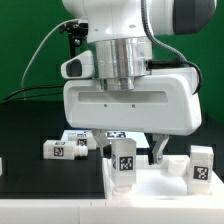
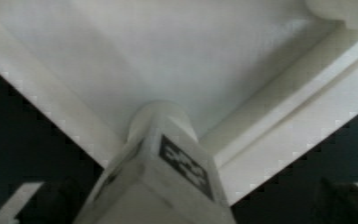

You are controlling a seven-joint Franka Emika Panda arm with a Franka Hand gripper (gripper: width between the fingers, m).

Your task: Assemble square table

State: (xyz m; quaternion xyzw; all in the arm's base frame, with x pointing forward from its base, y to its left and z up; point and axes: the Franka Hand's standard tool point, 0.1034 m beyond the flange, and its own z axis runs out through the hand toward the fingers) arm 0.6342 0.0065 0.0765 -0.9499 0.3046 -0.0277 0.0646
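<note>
The white square table top [image 1: 150,187] lies at the front, toward the exterior view's right. One tagged white leg [image 1: 124,160] stands upright on its near corner. My gripper [image 1: 139,153] hangs low over this leg, and one finger [image 1: 160,150] shows apart from it. In the wrist view the leg [image 2: 158,170] rises between the jaws over the table top [image 2: 176,70], with a dark gap on each side; the gripper [image 2: 190,208] is open. Another leg [image 1: 202,165] stands at the top's far right. Two more legs [image 1: 62,148] [image 1: 82,139] lie on the black table at the left.
The marker board [image 1: 116,134] shows partly behind the upright leg. The robot's big white hand body [image 1: 130,100] hides the middle of the scene. A black cable [image 1: 40,60] runs across the green backdrop at the left.
</note>
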